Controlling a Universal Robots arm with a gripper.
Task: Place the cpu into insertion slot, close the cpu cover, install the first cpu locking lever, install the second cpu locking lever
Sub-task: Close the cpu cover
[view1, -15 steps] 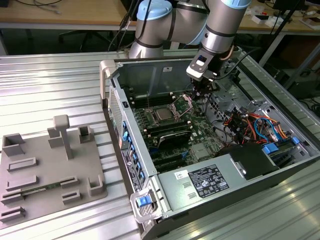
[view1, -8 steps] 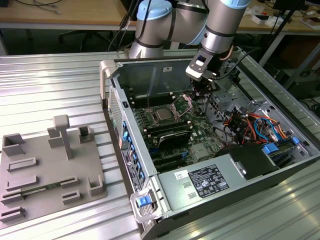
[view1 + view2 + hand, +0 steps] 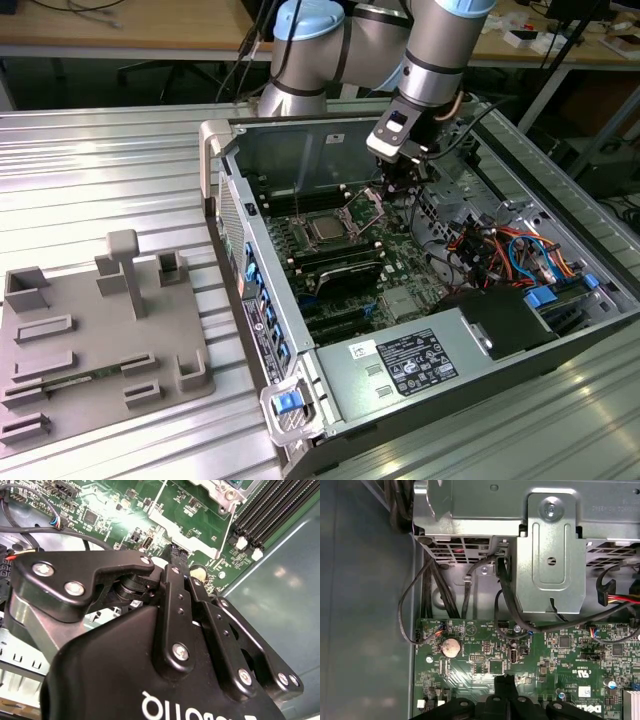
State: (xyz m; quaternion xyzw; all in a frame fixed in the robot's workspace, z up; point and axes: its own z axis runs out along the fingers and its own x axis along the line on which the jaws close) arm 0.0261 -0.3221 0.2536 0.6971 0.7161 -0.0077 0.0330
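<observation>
In the exterior view the cpu (image 3: 327, 229), a silvery square, lies in the insertion slot (image 3: 309, 216) on the green board inside the open computer case. The cpu cover (image 3: 364, 207), a thin silver frame, stands raised at the slot's edge on the exterior view's right. My gripper (image 3: 394, 188) hangs just beyond that cover, low over the board. Its dark fingers meet in one tip in both wrist views, so the gripper (image 3: 504, 682) is shut with nothing held. In the second wrist view the gripper (image 3: 176, 554) points at a silver plate (image 3: 192, 537) that looks like the cover, with two thin metal rods (image 3: 231, 522) beside it.
Black memory slots (image 3: 340, 262) run beside the socket. A metal drive cage (image 3: 547, 555) and loose cables (image 3: 427, 600) crowd the board's edge near the fingers. A grey labelled box (image 3: 415, 362) sits at the case front. A grey fixture tray (image 3: 95, 340) lies outside the case.
</observation>
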